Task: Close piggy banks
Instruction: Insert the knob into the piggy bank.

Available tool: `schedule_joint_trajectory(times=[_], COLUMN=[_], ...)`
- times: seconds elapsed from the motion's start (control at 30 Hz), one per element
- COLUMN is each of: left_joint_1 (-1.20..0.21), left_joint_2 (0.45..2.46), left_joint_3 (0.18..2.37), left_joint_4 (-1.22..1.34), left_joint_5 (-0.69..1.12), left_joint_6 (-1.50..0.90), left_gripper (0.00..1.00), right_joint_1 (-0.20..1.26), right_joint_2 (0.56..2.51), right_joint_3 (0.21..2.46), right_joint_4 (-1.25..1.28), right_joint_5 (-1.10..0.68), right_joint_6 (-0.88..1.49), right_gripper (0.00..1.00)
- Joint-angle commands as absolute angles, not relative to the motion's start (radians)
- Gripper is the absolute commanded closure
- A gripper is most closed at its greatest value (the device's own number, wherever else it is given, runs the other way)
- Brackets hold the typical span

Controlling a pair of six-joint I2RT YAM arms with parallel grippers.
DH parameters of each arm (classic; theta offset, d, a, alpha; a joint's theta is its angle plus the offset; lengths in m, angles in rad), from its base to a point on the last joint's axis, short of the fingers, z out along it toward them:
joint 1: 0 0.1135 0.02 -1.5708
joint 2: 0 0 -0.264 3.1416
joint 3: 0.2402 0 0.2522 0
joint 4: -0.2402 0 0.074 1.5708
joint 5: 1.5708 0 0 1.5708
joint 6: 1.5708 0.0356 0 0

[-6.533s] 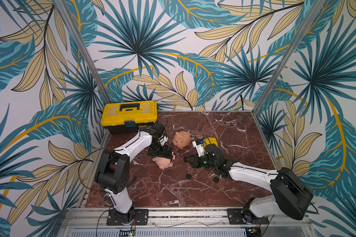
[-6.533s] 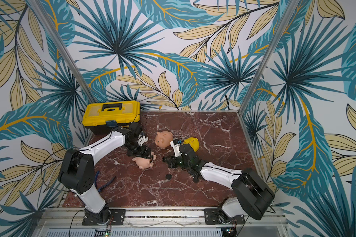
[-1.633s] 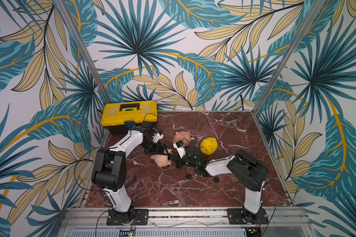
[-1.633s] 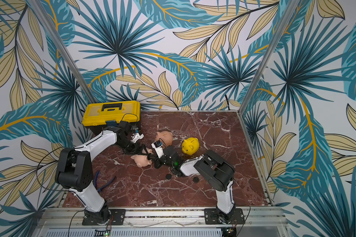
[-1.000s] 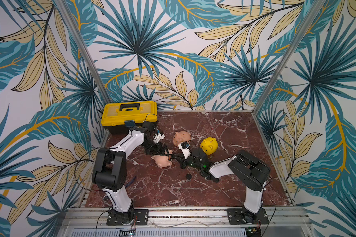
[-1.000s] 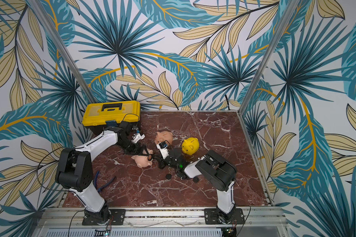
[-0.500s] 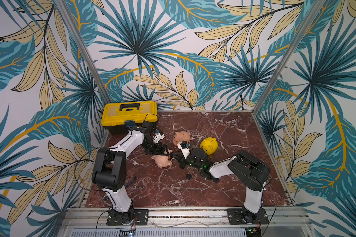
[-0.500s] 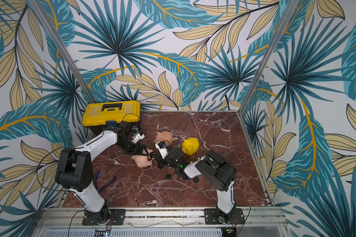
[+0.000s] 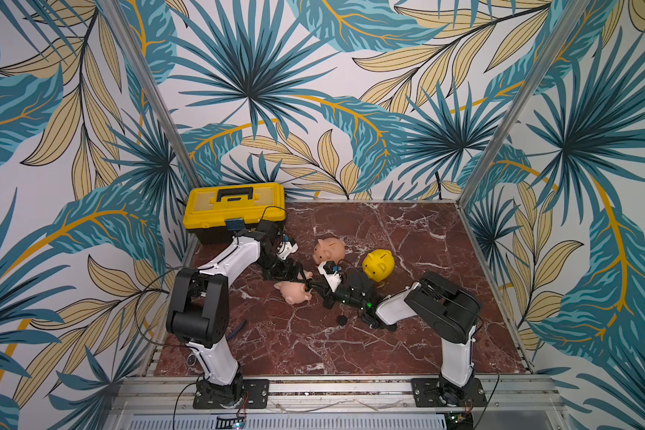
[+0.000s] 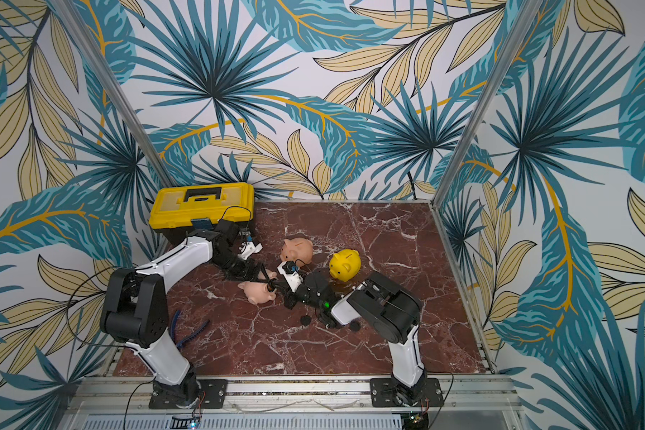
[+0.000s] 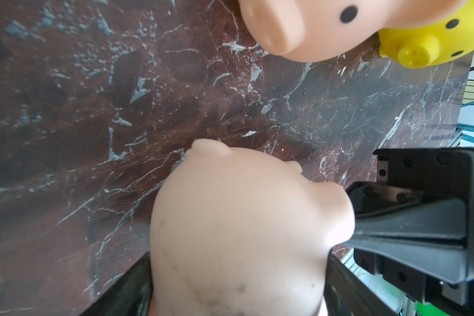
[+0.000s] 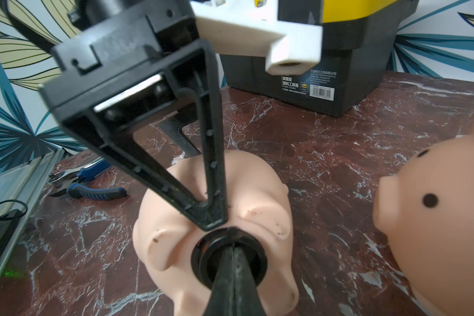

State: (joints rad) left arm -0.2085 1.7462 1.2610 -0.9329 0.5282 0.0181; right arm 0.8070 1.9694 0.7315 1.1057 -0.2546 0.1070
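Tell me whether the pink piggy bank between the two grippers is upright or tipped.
Tipped. The pink piggy bank lies on its side: its feet and round belly opening face sideways, toward the right wrist camera.

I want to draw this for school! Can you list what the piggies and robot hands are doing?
tipped pink pig: lying on its side
left gripper: shut on tipped pink pig
right gripper: shut, tips pressing black plug at that pig's belly hole
upright pink pig: standing, untouched
yellow pig: standing, untouched
loose plugs: two, not fitted
toolbox: lid closed
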Motion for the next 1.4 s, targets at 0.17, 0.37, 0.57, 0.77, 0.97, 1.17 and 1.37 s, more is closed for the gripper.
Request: schedule_joint_trajectory(times=[0.17,0.37,0.57,0.77,0.97,1.17,1.37], left_joint_1=[-0.21,-0.21,-0.21,-0.21,-0.209,-0.209,-0.21], left_joint_2=[1.767,1.764,1.766,1.767,1.769,1.769,1.776], left_joint_3=[1.22,1.216,1.215,1.215,1.215,1.214,1.216], left_joint_4=[-0.953,-0.952,-0.953,-0.952,-0.952,-0.953,-0.952], left_joint_5=[0.545,0.55,0.554,0.557,0.558,0.564,0.567], left_joint_6=[0.03,0.03,0.029,0.03,0.03,0.03,0.031], left_gripper=[0.2,0.19,0.19,0.19,0.19,0.19,0.19], right_joint_1=[0.834,0.835,0.836,0.835,0.836,0.835,0.836], right_joint_2=[2.003,2.005,2.005,2.009,2.015,2.023,2.024], right_joint_3=[0.741,0.746,0.751,0.762,0.767,0.773,0.779], right_joint_4=[1.119,1.113,1.098,1.076,1.072,1.077,1.067], right_joint_5=[-0.247,-0.21,-0.167,-0.164,-0.159,-0.168,-0.183], right_joint_6=[0.074,0.085,0.089,0.079,0.076,0.067,0.015], right_gripper=[1.0,1.0,1.0,1.0,1.0,1.0,1.0])
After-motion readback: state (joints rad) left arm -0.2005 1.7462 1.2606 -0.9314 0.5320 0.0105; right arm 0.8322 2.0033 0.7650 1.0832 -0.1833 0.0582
